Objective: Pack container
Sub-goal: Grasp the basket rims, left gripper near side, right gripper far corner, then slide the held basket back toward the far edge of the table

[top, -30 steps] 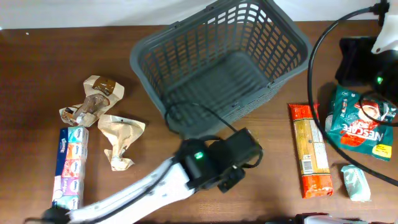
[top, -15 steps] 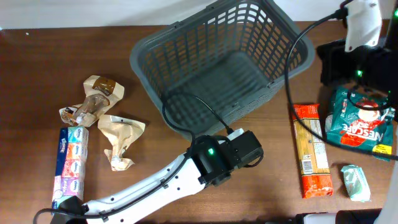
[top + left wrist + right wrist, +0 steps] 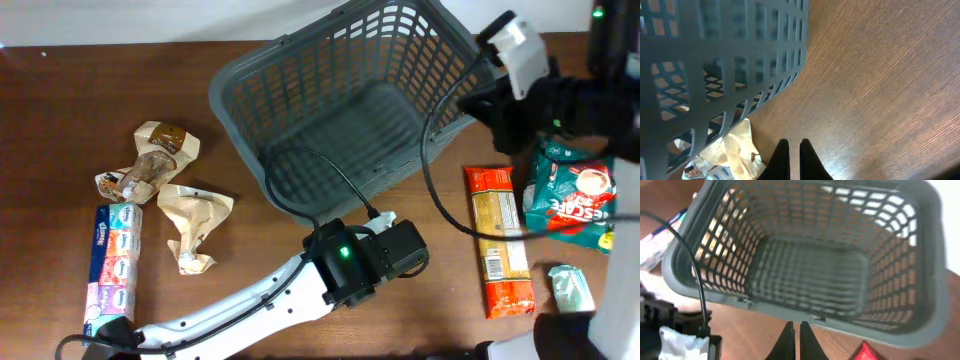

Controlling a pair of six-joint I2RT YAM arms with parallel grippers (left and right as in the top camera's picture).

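The container (image 3: 228, 82) is a dark grey slotted basket at the back middle of the table, and nothing shows inside it. From the left wrist view its wall (image 3: 670, 75) fills the upper left. My left gripper (image 3: 792, 146) is shut with nothing in it, well above bare wood by the basket's front corner. The basket's near rim (image 3: 790, 307) lies just ahead of my right gripper (image 3: 794, 326). That gripper is also shut and holds nothing, hovering just outside the basket's right side. Overhead, the right arm (image 3: 525, 70) reaches in from the right.
Two crumpled brown paper packets (image 3: 165, 150) (image 3: 195, 225) and a tissue pack (image 3: 112, 265) lie left of the basket. To its right lie a long pasta packet (image 3: 495, 240), a green coffee bag (image 3: 575, 195) and a small pale packet (image 3: 572, 293). Black cables loop over the table.
The right arm has swung left from the table's right edge to the basket's right side. The left arm's wrist has shifted slightly right and toward the front. Both grippers stayed shut.
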